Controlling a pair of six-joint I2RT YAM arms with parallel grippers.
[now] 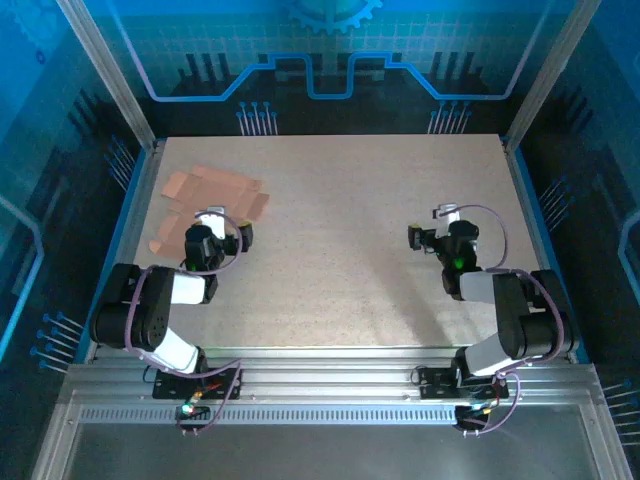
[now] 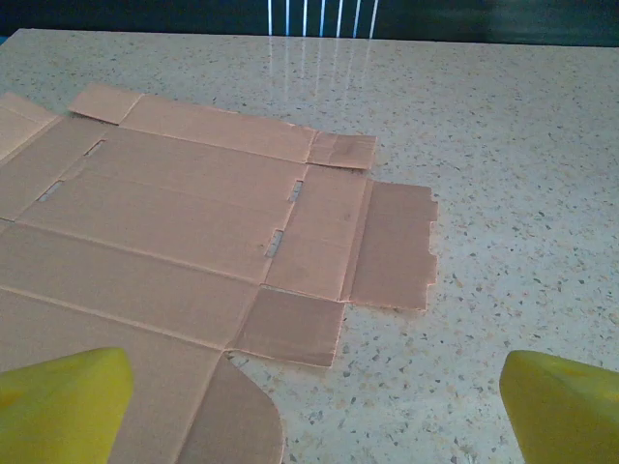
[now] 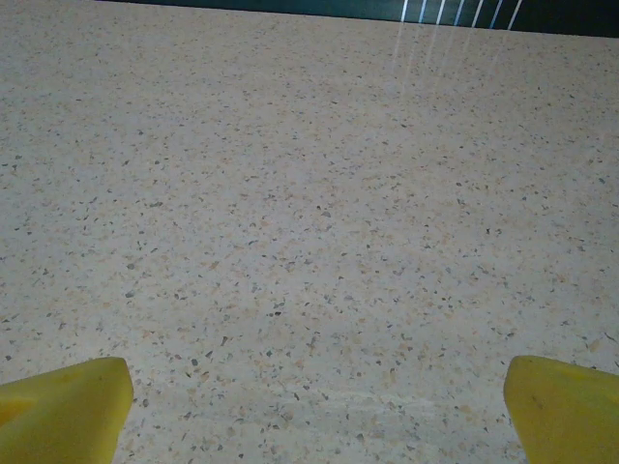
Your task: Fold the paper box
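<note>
The paper box point(image 1: 208, 192) lies unfolded and flat on the table at the far left, a salmon-orange cardboard sheet with creases and die-cut flaps point(image 2: 184, 222). My left gripper point(image 1: 218, 232) hovers over its near right edge, open, and its yellow fingertips point(image 2: 68, 401) stand wide apart with nothing between them. A rounded flap point(image 2: 227, 420) lies just below the left gripper point(image 2: 314, 406). My right gripper point(image 1: 428, 232) is far to the right over bare table, open too, with its fingertips point(image 3: 68, 401) spread and empty point(image 3: 319, 411).
The speckled tabletop point(image 1: 350, 230) stretches between the two arms. Metal frame rails point(image 1: 135, 215) run along the left and right sides, and a blue back wall point(image 1: 320, 60) closes the far side.
</note>
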